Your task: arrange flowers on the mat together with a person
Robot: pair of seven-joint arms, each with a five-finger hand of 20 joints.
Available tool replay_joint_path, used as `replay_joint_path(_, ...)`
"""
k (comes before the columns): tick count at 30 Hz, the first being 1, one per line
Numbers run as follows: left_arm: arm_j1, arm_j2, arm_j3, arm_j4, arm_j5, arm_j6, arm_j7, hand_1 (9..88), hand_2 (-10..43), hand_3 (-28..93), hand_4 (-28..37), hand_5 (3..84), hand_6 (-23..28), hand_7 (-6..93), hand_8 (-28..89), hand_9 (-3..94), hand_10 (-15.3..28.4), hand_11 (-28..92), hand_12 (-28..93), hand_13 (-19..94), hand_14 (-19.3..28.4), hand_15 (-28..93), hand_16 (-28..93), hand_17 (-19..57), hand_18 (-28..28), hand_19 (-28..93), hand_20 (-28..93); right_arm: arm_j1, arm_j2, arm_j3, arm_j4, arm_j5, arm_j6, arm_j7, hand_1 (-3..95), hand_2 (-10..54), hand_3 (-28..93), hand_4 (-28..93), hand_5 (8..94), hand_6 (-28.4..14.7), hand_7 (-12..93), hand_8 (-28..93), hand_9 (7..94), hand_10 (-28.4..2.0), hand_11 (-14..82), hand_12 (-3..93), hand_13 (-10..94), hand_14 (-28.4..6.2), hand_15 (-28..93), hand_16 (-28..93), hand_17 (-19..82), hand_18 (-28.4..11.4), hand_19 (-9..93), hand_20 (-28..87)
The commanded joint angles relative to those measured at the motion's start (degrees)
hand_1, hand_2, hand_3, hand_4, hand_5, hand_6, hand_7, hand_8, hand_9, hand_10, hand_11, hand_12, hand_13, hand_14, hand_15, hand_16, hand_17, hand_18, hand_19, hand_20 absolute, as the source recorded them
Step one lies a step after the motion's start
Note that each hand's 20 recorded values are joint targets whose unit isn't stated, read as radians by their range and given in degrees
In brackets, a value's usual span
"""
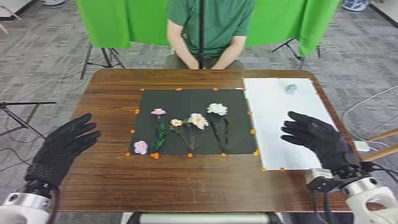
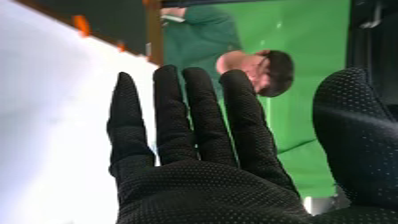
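Stemmed flowers [image 1: 198,121] lie on the dark mat [image 1: 185,98], a pink blossom [image 1: 140,147] at its near left corner. Left of the mat is the left hand [image 1: 62,146], and to the mat's right, over the white sheet [image 1: 277,105], is the right hand [image 1: 316,136], both released with fingers loosely extended.

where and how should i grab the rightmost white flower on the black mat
Probably best pinched mid-stem, the right hand coming from the right. The stem is long, thin and nearly straight, with bare mat on that side; the wide, petalled bloom could crush.
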Motion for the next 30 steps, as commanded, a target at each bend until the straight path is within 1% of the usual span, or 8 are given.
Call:
replay_joint_path(1, -0.3, -1.07, 0.82, 0.18, 0.30, -0.35, 0.36, 28.3, -0.4, 70, -25.4, 33.5, 5.2, 17.2, -9, 29.4, 12.7, 19, 18, 25, 16.8, 32, 0, -4.9, 21.1, 47, 5, -1.3, -2.7, 0.1, -0.3, -1.1, 1.3, -0.6, 20.4, 2.8, 83, -23, 44.8, -4.1, 14, -8, 46.0, -14.3, 6.9, 21.1, 37, -12.9, 11, 29, 13, -19.5, 38, 24)
replay_joint_path(3, 0.3, 0.91, 1.68, 0.33, -1.22, 1.53, 1.69, 28.3, -0.5, 70, -25.4, 33.5, 5.2, 17.2, -9, 29.5, 12.7, 19, 18, 25, 16.8, 32, 0, -4.9, 20.9, 47, 4, -1.3, -2.8, 0.2, -0.3, -0.9, 1.4, -0.9, 20.4, 2.7, 83, -23, 45.1, -4.2, 14, -8, 46.3, -14.4, 7.3, 21.4, 38, -12.4, 11, 29, 13, -19.5, 38, 24)
replay_joint_path(5, 0.0, 0.68, 2.17, 0.48, -1.88, 1.87, 1.54, 28.4, -0.5, 70, -25.5, 33.6, 5.3, 17.2, -9, 29.5, 12.7, 20, 18, 25, 16.8, 32, 0, -4.6, 20.0, 47, 4, -1.8, -3.0, 0.0, -0.5, -1.1, 2.5, -1.3, 20.4, 2.6, 83, -23, 45.5, -4.3, 14, -9, 46.7, -14.4, 7.5, 21.4, 39, -11.8, 11, 29, 13, -19.5, 37, 24)
replay_joint_path(8, -0.4, -1.19, 1.84, 0.53, -0.61, 0.58, -0.21, 28.6, -0.5, 69, -25.5, 33.7, 5.3, 17.2, -9, 29.6, 12.8, 20, 18, 25, 17.0, 32, 0, -4.4, 19.4, 47, 4, -1.8, -3.6, -0.2, -0.2, -1.4, 1.9, -1.0, 20.5, 2.2, 84, -23, 47.0, -5.1, 13, -9, 48.3, -14.6, 6.6, 19.4, 40, -11.4, 11, 27, 15, -18.9, 37, 24)
replay_joint_path(15, -2.8, 0.67, 2.89, 1.32, -1.14, 0.87, 0.06, 28.2, -0.5, 69, -25.4, 33.5, 5.2, 17.1, -9, 29.4, 12.6, 20, 18, 25, 16.6, 31, 0, -5.7, 21.0, 47, 4, -1.5, -3.4, -0.4, -0.1, -2.3, 2.8, -2.0, 20.5, 2.0, 84, -23, 46.4, -4.3, 13, -9, 48.1, -14.2, 6.2, 17.4, 40, -10.6, 12, 23, 15, -18.8, 36, 23)
replay_joint_path(22, -2.5, -0.74, 2.86, 1.25, -0.75, -0.07, -1.49, 28.2, -0.5, 70, -25.4, 33.5, 5.1, 17.2, -9, 29.5, 12.6, 19, 18, 25, 16.4, 31, 0, -5.9, 21.2, 47, 5, -2.1, -3.0, -0.2, -0.3, -2.1, 2.9, -0.8, 20.6, 1.9, 84, -23, 45.5, -4.3, 14, -9, 46.8, -14.2, 6.5, 19.3, 39, -11.8, 13, 24, 13, -19.3, 37, 24)
replay_joint_path(24, -3.5, -0.11, 2.80, 1.83, -0.79, -1.76, -1.45, 28.2, -0.5, 70, -25.4, 33.5, 5.1, 17.3, -9, 29.5, 12.5, 19, 18, 25, 16.3, 31, 0, -6.0, 21.2, 47, 5, -2.2, -3.7, -0.3, -0.2, -2.2, 3.0, -1.8, 20.5, 1.7, 84, -23, 45.1, -4.5, 14, -9, 46.4, -14.4, 7.1, 20.8, 39, -12.0, 14, 26, 13, -19.5, 38, 25)
replay_joint_path(30, -4.3, 0.65, 2.73, 1.84, -0.56, -1.65, -1.98, 28.2, -0.4, 69, -25.4, 33.5, 5.0, 17.3, -9, 29.5, 12.4, 19, 18, 25, 16.4, 31, 0, -6.1, 21.3, 47, 5, -1.0, -2.7, -1.3, 0.5, -1.7, 2.8, -0.6, 20.5, 1.7, 84, -23, 44.9, -4.4, 15, -9, 46.2, -14.8, 8.8, 22.0, 40, -12.2, 14, 29, 12, -20.0, 39, 26)
